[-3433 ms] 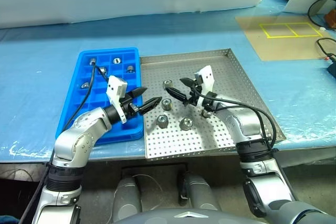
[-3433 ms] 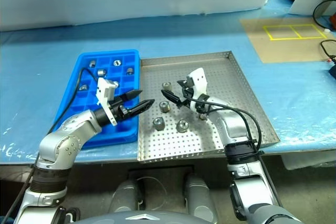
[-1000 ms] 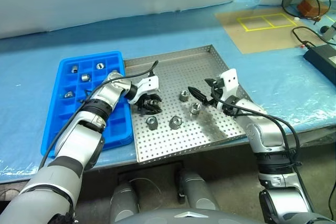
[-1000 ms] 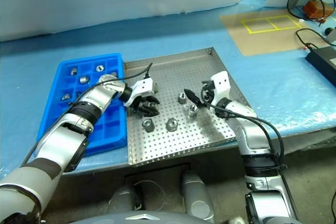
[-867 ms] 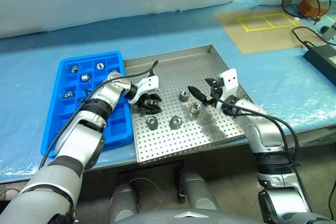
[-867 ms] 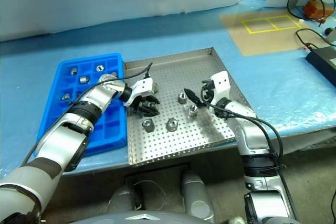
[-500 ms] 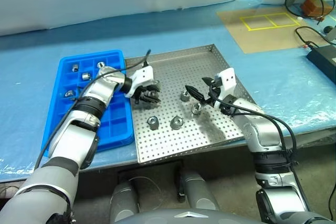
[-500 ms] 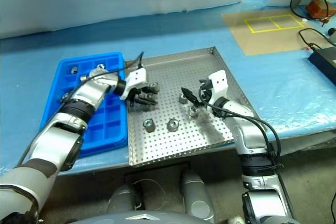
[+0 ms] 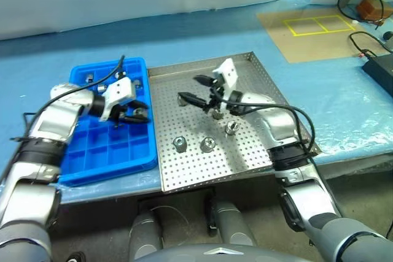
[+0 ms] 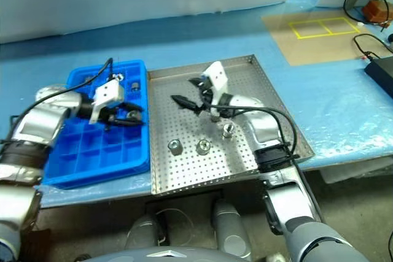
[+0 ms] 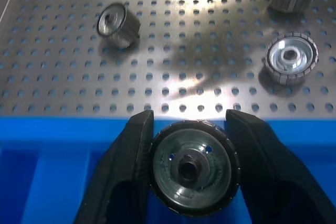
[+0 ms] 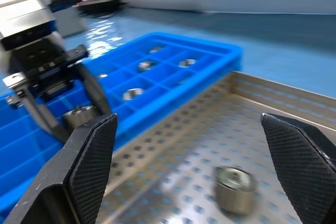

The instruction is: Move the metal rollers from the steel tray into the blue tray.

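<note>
Above the blue tray (image 9: 92, 151), the left claw (image 11: 190, 129) pinches a metal roller (image 11: 192, 167), its bore facing the wrist camera, while the right claw (image 9: 193, 89) gapes empty over the steel tray (image 9: 245, 157).

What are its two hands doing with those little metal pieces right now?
Left hand grips a silver metal roller over the blue plastic tray. Right hand open.

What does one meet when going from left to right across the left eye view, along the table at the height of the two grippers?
blue tray → left gripper, shut on a metal roller → steel tray → right gripper, open → yellow-marked brown mat
</note>
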